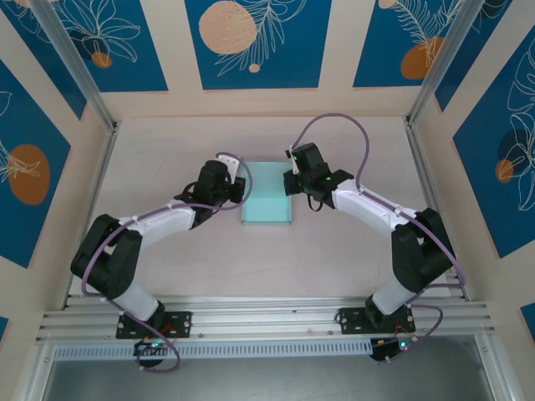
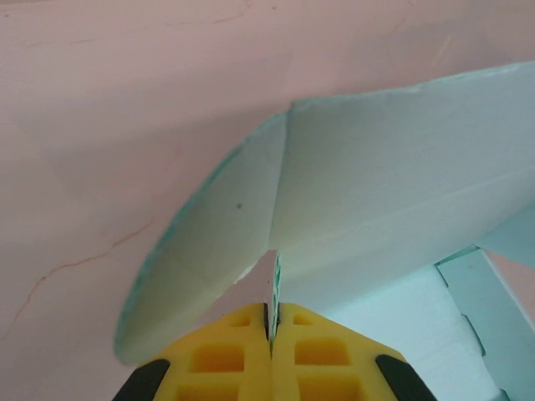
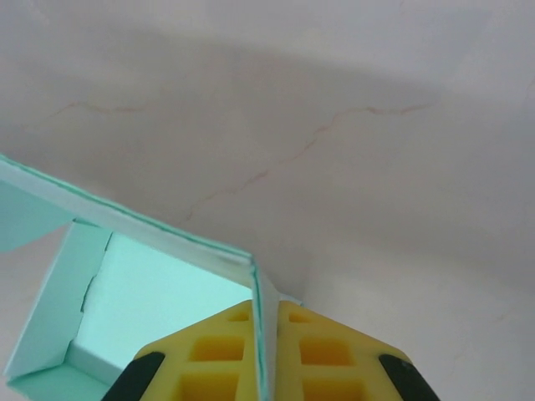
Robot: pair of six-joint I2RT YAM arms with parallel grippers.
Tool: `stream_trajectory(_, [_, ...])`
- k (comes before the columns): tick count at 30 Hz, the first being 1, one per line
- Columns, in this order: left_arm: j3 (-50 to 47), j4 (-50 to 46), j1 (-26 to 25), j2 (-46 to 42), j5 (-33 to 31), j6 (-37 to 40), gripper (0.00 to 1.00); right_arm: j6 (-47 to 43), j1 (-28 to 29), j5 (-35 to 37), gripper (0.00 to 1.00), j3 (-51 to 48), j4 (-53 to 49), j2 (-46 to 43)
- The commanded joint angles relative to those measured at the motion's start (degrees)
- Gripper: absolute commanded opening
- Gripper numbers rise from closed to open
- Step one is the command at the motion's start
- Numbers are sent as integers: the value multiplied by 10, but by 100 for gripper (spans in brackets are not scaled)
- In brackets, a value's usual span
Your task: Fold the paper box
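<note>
One pale-blue box (image 1: 267, 194) is lying mid-bench (image 1: 334, 259) as we are looking down from above, and two arms, the left arm (image 1: 159, 221) and the right arm (image 1: 376, 209), are reaching in towards it from the near edge. We are counting two claws, one on each side: the left claw (image 1: 241, 190) is meeting the box's left edge, and the right claw (image 1: 288, 180) is meeting its right edge near the far corner. From the left wrist, we are seeing two yellow pads (image 2: 221, 355) pressing together on a thin edge of card, while one flap (image 2: 209, 251) is curving away to the left. From the right wrist, we are seeing two more yellow pads (image 3: 213, 351) clamping one upright side wall (image 3: 261, 292), which is running straight up between them. Both claws are gripping the same single box.
</note>
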Motion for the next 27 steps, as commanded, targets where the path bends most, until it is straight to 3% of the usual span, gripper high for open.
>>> stream_trajectory(1, [29,73,-13,30,-5,-33,0,-15,8,-1,7,37,87,29])
stream_trajectory(10, [55,100,-13,85,-6,-54,0,2,17,7,6,49,128,79])
stream_trajectory(27, [-42,154,-40,53,-32,-96,0,63,85,89,6,-85,221,32])
